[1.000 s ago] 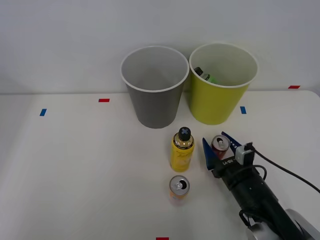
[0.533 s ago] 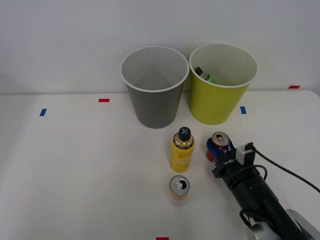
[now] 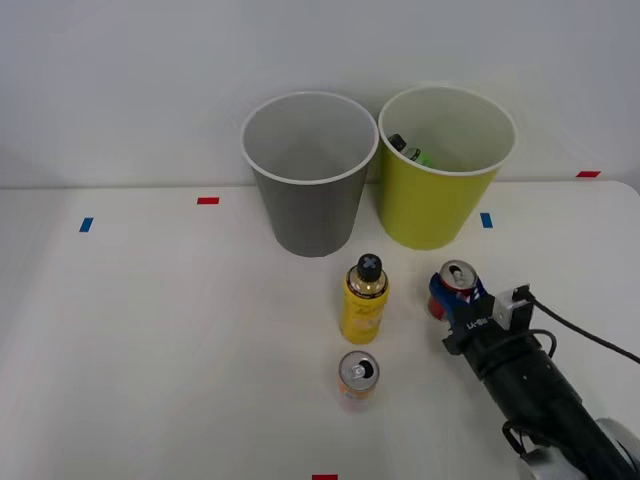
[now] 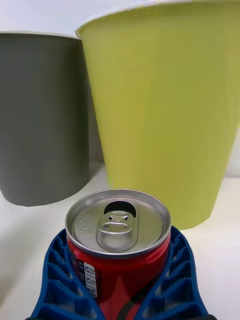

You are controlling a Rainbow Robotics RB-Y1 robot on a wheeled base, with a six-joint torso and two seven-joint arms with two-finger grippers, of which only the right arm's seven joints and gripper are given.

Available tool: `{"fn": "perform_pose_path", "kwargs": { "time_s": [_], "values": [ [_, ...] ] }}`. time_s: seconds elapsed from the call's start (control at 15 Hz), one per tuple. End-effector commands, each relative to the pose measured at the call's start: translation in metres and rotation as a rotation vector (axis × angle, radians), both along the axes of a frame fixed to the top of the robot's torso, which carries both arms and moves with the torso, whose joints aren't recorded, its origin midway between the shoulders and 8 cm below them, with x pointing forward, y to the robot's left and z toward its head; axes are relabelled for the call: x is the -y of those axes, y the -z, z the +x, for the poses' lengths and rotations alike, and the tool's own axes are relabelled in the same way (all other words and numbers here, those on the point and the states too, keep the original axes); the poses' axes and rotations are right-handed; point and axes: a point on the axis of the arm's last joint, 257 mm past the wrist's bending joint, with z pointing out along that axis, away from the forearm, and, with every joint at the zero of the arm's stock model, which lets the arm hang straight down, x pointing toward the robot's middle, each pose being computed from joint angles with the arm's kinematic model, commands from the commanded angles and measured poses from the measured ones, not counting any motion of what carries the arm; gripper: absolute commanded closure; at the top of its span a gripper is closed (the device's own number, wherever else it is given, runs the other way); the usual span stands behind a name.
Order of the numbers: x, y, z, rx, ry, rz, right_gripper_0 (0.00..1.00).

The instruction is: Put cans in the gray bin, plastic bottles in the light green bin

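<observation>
The right hand [image 3: 456, 293], with its blue ribbed fingers [image 4: 70, 280] closed against both sides of the small red-bodied drink can with a silver pull-tab top [image 4: 118, 239], holds that can upright in front of the large round yellow-green plastic bin [image 3: 443, 165], near its base. Just to the hand's left on the white table [image 3: 150, 330] stands the small yellow plastic bottle with a black cap [image 3: 365, 298], and nearer the robot the pale orange-bodied can [image 3: 358, 374] stands close by it. The large round gray plastic bin with a white rim [image 3: 308, 172] stands beside the yellow-green bin on its left, and a green bottle with a dark cap [image 3: 408, 150] lies inside the yellow-green bin.
</observation>
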Motion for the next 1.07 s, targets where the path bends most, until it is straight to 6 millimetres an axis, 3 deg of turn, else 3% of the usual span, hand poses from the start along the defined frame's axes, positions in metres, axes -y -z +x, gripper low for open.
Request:
{"fn": "perform_pose_path", "kwargs": {
  "time_s": [0.07,0.47,1.07],
  "values": [
    [0.006,-0.032,-0.006,0.010,-0.050,0.073,0.98],
    [-0.003,-0.101,-0.012,0.064,-0.130,0.195,0.98],
    [-0.057,-0.211,0.014,0.216,-0.239,0.414,0.98]
  ]
}}
